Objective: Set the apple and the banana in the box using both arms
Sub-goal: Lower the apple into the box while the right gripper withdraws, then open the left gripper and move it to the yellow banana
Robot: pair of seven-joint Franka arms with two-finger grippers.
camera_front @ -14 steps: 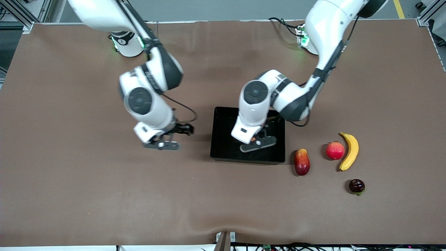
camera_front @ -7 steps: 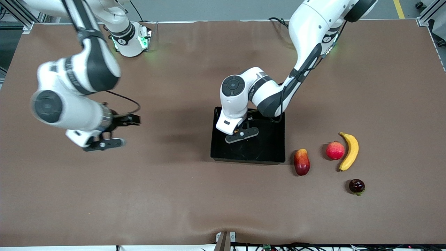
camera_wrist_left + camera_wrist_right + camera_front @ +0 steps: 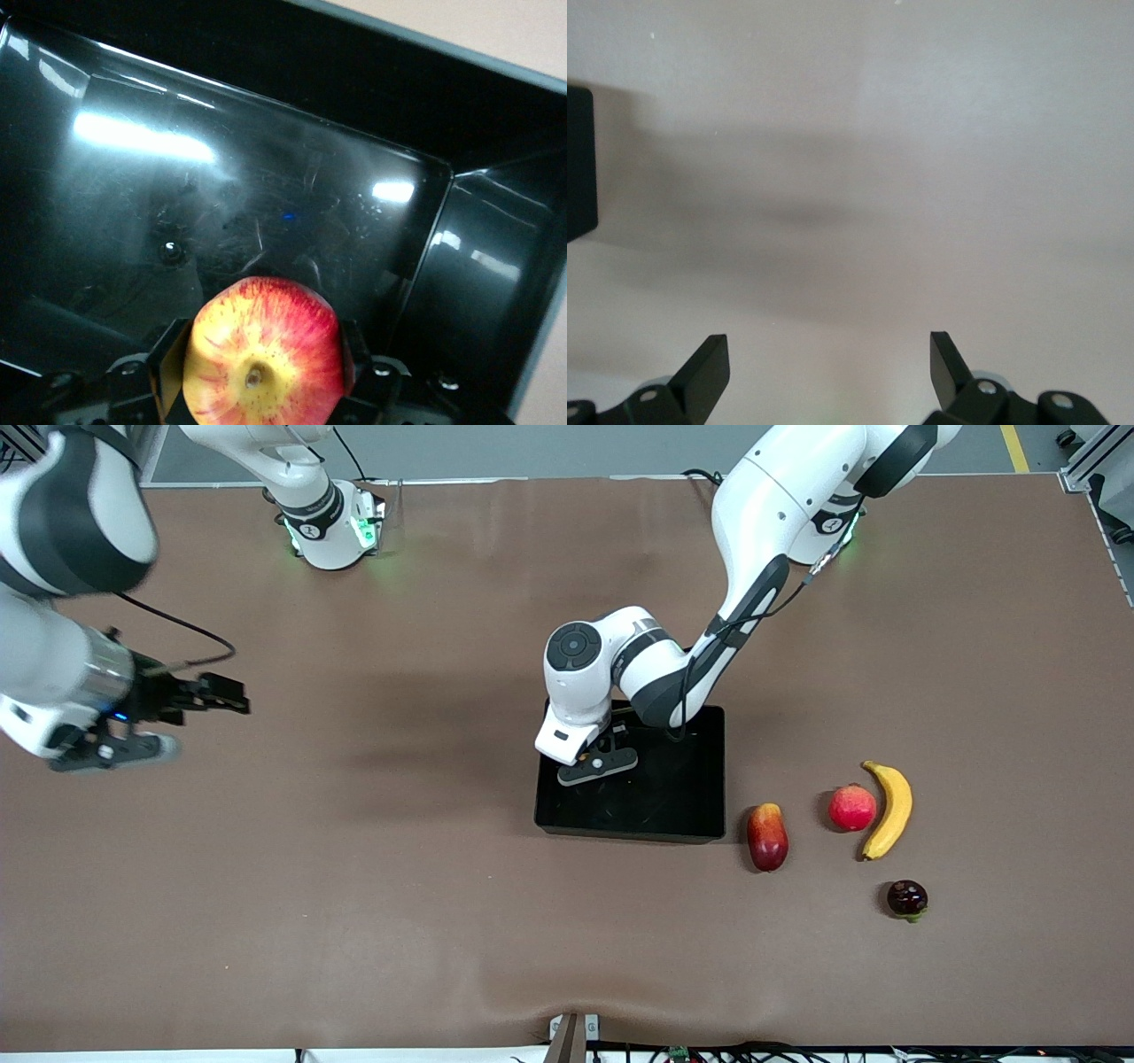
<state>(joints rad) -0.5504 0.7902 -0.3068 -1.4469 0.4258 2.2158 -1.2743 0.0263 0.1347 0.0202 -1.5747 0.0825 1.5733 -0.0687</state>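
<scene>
My left gripper is shut on the apple, which is red with yellow patches and a dimple. It holds the apple low over the black box, at the box's end toward the right arm. The left wrist view shows the box's glossy floor and walls under the apple. In the front view the hand hides the apple. The banana lies on the table toward the left arm's end. My right gripper is open and empty over bare table at the right arm's end; its fingers are wide apart.
A pinkish-red round fruit lies beside the banana. A red-yellow mango lies next to the box, and a dark round fruit lies nearer the front camera. A corner of the box shows in the right wrist view.
My right arm has swung away from the box to its own end of the table. My left gripper has moved with the apple over the box toward the right arm's end.
</scene>
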